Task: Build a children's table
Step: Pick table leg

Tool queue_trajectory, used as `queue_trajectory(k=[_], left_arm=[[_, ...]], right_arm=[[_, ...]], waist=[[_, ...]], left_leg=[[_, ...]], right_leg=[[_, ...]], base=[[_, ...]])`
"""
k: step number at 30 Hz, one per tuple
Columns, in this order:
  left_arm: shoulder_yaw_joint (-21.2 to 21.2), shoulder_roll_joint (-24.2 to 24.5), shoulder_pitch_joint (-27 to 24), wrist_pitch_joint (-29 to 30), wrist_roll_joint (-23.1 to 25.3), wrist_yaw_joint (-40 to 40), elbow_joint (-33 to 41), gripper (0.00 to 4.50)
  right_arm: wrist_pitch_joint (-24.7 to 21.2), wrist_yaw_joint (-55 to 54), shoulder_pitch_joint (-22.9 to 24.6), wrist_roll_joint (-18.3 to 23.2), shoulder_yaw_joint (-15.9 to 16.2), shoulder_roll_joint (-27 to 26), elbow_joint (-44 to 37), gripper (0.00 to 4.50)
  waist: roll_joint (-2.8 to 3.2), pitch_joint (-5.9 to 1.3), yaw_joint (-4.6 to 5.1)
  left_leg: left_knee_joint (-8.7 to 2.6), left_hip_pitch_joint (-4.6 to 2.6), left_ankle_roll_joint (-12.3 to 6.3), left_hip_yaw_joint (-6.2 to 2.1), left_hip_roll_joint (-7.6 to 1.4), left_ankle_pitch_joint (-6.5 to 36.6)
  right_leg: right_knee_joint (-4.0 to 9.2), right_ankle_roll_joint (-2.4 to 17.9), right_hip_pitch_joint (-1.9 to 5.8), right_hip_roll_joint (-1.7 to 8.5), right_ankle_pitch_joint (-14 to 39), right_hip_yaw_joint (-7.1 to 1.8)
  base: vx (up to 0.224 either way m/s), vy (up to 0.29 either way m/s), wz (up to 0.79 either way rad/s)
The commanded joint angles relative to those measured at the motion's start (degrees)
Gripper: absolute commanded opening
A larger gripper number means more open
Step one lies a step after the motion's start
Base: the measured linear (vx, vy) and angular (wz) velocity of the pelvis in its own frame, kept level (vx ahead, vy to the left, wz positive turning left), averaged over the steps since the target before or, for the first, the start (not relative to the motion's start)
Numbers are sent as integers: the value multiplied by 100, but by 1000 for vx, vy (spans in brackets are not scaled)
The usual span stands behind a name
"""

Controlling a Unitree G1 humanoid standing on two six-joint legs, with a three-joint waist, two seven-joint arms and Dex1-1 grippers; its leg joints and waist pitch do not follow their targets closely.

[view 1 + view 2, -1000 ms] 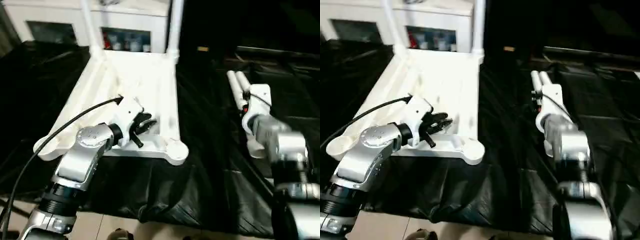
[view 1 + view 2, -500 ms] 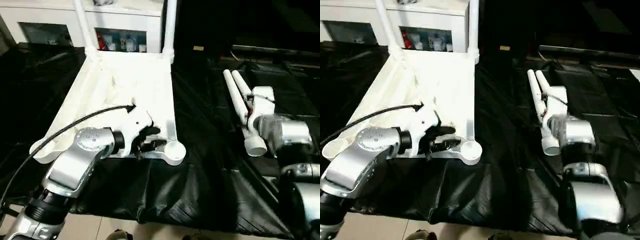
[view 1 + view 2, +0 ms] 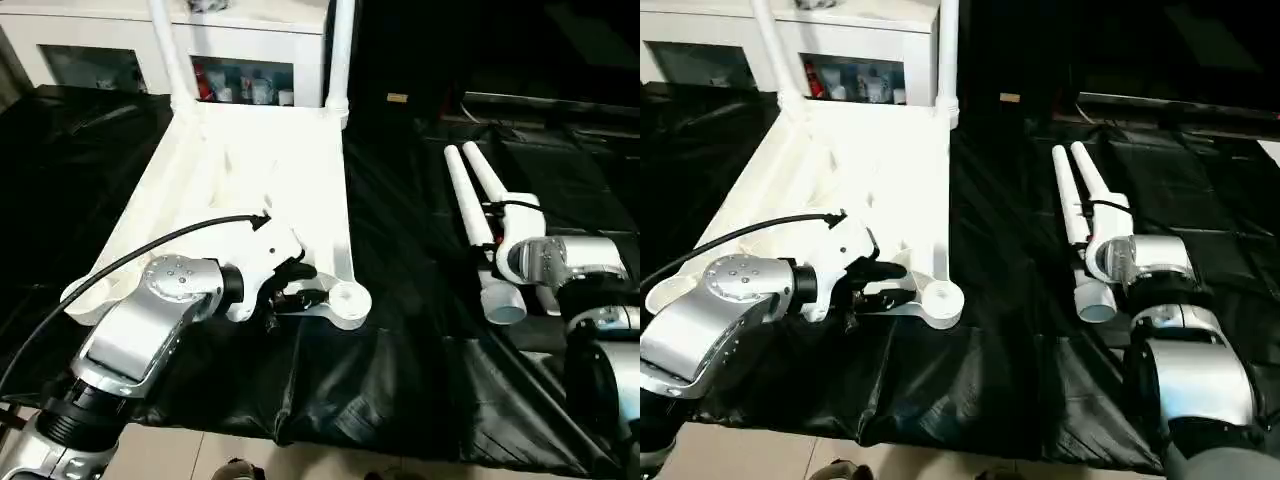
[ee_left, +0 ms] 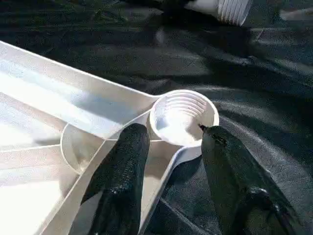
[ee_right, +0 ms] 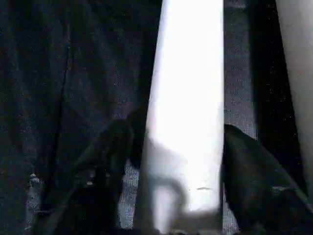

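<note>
The white tabletop (image 3: pixel 250 170) lies upside down on black cloth, ribs up. Two legs (image 3: pixel 340 50) stand upright in its far corner sockets. My left gripper (image 4: pixel 168 132) is at the near right corner socket (image 4: pixel 183 115). It is open, with one finger (image 4: pixel 124 161) over the inner rib and the other just outside the socket's rim. Two loose legs (image 3: pixel 465 200) lie side by side on the cloth to the right. My right gripper (image 5: pixel 183 142) is down over their near ends, its fingers against both sides of one leg (image 5: pixel 190 73).
A white cabinet with glass doors (image 3: pixel 250 75) stands behind the tabletop. Black cloth (image 3: pixel 400 350) covers the work surface and hangs over its near edge. Pale floor (image 3: pixel 200 455) shows below. A black cable (image 3: pixel 130 260) arcs from my left wrist.
My left gripper has slid from over the tabletop's ribs to the near right corner socket. My right gripper has dropped toward the loose legs' near ends and its jaws have narrowed around one.
</note>
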State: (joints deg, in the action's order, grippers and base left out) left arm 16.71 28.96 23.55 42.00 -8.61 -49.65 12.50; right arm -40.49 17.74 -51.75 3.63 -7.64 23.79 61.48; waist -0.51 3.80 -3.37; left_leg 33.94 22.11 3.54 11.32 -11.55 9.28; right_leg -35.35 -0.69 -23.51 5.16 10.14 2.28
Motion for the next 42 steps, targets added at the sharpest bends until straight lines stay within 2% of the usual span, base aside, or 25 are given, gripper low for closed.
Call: queue_trajectory(k=[1, 2, 3, 7, 9, 12, 15, 16, 18, 19, 20, 21, 22, 23, 24, 25, 27, 29, 30, 31, 32, 35, 37, 41, 42], left_arm=[[49, 60, 158, -22, 99, 75, -3, 205], [41, 55, 163, -25, 102, 95, -13, 205], [23, 39, 170, -22, 102, 138, -25, 230], [-328, -397, 352, 165, -6, 630, -301, 250], [-435, -537, 399, 247, -49, 771, -369, 275], [-741, -959, 507, 109, -98, 1229, -597, 289], [-1061, -1348, 677, 231, -200, 1643, -910, 317], [-1276, -1605, 844, 310, -297, 1919, -1146, 325], [-1443, -1811, 984, 409, -440, 2052, -1301, 347], [-1657, -2080, 1175, 531, -737, 2060, -1435, 358], [-1800, -2274, 1295, 659, -935, 2085, -1481, 358], [-1800, -2274, 1295, 659, -935, 2085, -1481, 365], [-1931, -2460, 1416, 788, -1131, 2106, -1528, 371], [-2063, -2662, 1551, 900, -1317, 2160, -1595, 380], [-2178, -2836, 1677, 966, -1472, 2214, -1677, 391], [-2215, -2890, 1719, 976, -1509, 2241, -1711, 398], [-2390, -3144, 1961, 1025, -1672, 2394, -1955, 405], [-2472, -3254, 2079, 1046, -1756, 2459, -2086, 428], [-2615, -3424, 2243, 1091, -1924, 2549, -2249, 438], [-2731, -3526, 2338, 1157, -2061, 2585, -2310, 447], [-2731, -3526, 2338, 1157, -2061, 2585, -2310, 447], [-2878, -3630, 2412, 1352, -2252, 2630, -2259, 450], [-2873, -3628, 2401, 1406, -2256, 2652, -2234, 450], [-2827, -3571, 2342, 1400, -2105, 2807, -2290, 450], [-2876, -3582, 2347, 1378, -2094, 2902, -2315, 416]], right_arm=[[84, -27, -68, -50, -20, 60, 203, 251], [101, -39, -76, -45, -31, 59, 228, 239], [135, -62, -89, -36, -57, 60, 277, 233], [456, -361, -78, 200, -422, 79, 457, 197], [503, -360, -46, 226, -440, 87, 460, 189], [692, -282, 75, 524, -732, 23, 242, 183], [870, -5, 182, 841, -984, -73, -38, 182], [888, 485, 336, 1269, -1249, -241, -560, 182], [845, 905, 512, 1612, -1410, -392, -1106, 182], [804, 1440, 839, 2019, -1443, -614, -1976, 182], [691, 1692, 1036, 2258, -1409, -717, -2461, 182], [691, 1692, 1036, 2258, -1409, -717, -2461, 182], [547, 1916, 1220, 2481, -1366, -800, -2896, 181], [393, 2153, 1424, 2729, -1295, -861, -3335, 181], [245, 2360, 1603, 2948, -1220, -904, -3714, 181], [206, 2409, 1655, 3015, -1194, -912, -3817, 181], [22, 2659, 1934, 3306, -1014, -949, -4373, 181], [-78, 2775, 2057, 3431, -913, -965, -4644, 181], [-156, 2953, 2230, 3515, -698, -965, -5000, 181], [-214, 3055, 2346, 3529, -578, -981, -5231, 181], [-214, 3055, 2346, 3529, -578, -981, -5231, 181], [-283, 3164, 2515, 3433, -333, -1034, -5576, 181], [-290, 3161, 2551, 3423, -255, -1046, -5669, 181], [-203, 3051, 2582, 3302, -23, -1103, -5817, 181], [-122, 2970, 2581, 3196, 66, -1109, -5839, 181]], waist=[[-52, -449, -16], [-25, -452, -16], [-29, -452, -15], [46, -446, -3], [37, -455, -13], [49, -457, -6], [0, -472, -5], [-24, -474, -2], [-24, -489, -15], [-120, -499, -16], [-93, -506, -50], [-76, -522, -73], [-115, -509, -53], [-97, -521, -91], [-99, -505, -131], [-99, -502, -139], [-118, -470, -165], [-116, -468, -180], [-81, -468, -216], [-106, -454, -209], [-94, -459, -206], [-102, -457, -220], [-111, -449, -205], [-96, -451, -207], [-93, -457, -205]], left_leg=[[-317, -108, 152, -19, -69, 1098], [-314, -117, 171, -18, -71, 1116], [-314, -115, 183, -20, -66, 1122], [-307, -132, 268, -18, -56, 1352], [-311, -136, 283, -35, -57, 1453], [-311, -135, 263, -40, -54, 1570], [-301, -120, 154, -40, -54, 1480], [-296, -99, 50, -28, -46, 1378], [-285, -90, -46, -34, -50, 1259], [-283, -63, -216, -21, -46, 1008], [-272, -90, -269, -13, -61, 932], [-271, -69, -390, -39, -83, 662], [-279, -66, -444, -17, -83, 621], [-268, -91, -480, -28, -99, 593], [-260, -116, -510, 2, -92, 667], [-277, -103, -519, -21, -112, 649], [-279, -121, -445, 8, -98, 795], [-304, -113, -357, -23, -102, 916], [-300, -141, -286, -15, -101, 978], [-318, -133, -250, -30, -106, 1040], [-325, -108, -220, -41, -99, 1038], [-333, -97, -164, -52, -101, 1054], [-346, -72, -151, -64, -94, 1048], [-344, -81, -139, -66, -97, 1026], [-343, -83, -118, -67, -101, 990]], right_leg=[[358, 1270, 258, 172, 1109, -135], [360, 1266, 252, 172, 1089, -137], [354, 1274, 255, 166, 1066, -134], [372, 1305, 243, 152, 1071, -131], [373, 1319, 257, 153, 1100, -117], [393, 1277, 264, 155, 1194, -112], [400, 1256, 278, 156, 1106, -103], [414, 1245, 295, 156, 1071, -107], [392, 1255, 314, 168, 928, -112], [387, 1258, 337, 161, 779, -108], [371, 1284, 327, 177, 678, -121], [323, 1396, 349, 189, 373, -113], [341, 1434, 337, 163, 319, -116], [327, 1547, 318, 185, 308, -104], [351, 1553, 319, 174, 340, -124], [352, 1569, 312, 186, 411, -112], [412, 1464, 295, 177, 691, -128], [435, 1370, 300, 199, 998, -110], [468, 1274, 284, 201, 1145, -118], [482, 1214, 284, 200, 1220, -115], [468, 1182, 309, 208, 1254, -109], [491, 1100, 290, 225, 1370, -105], [495, 1021, 303, 225, 1479, -100], [508, 980, 285, 221, 1465, -102], [494, 983, 287, 219, 1353, -105]], base=[[0, 0, 0], [0, 0, 0], [0, 0, 0], [0, 0, 0], [0, 0, 0], [0, 0, 0], [0, 0, 0], [0, 0, 0], [0, 0, 0], [0, 0, 0], [0, 0, 0], [0, 0, 0], [0, 0, 0], [0, 0, 0], [0, 0, 0], [0, 0, 0], [0, 0, 0], [0, 0, 0], [0, 0, 0], [0, 0, 0], [0, 0, 0], [0, 0, 0], [0, 0, 0], [0, 0, 0], [0, 0, 0]])
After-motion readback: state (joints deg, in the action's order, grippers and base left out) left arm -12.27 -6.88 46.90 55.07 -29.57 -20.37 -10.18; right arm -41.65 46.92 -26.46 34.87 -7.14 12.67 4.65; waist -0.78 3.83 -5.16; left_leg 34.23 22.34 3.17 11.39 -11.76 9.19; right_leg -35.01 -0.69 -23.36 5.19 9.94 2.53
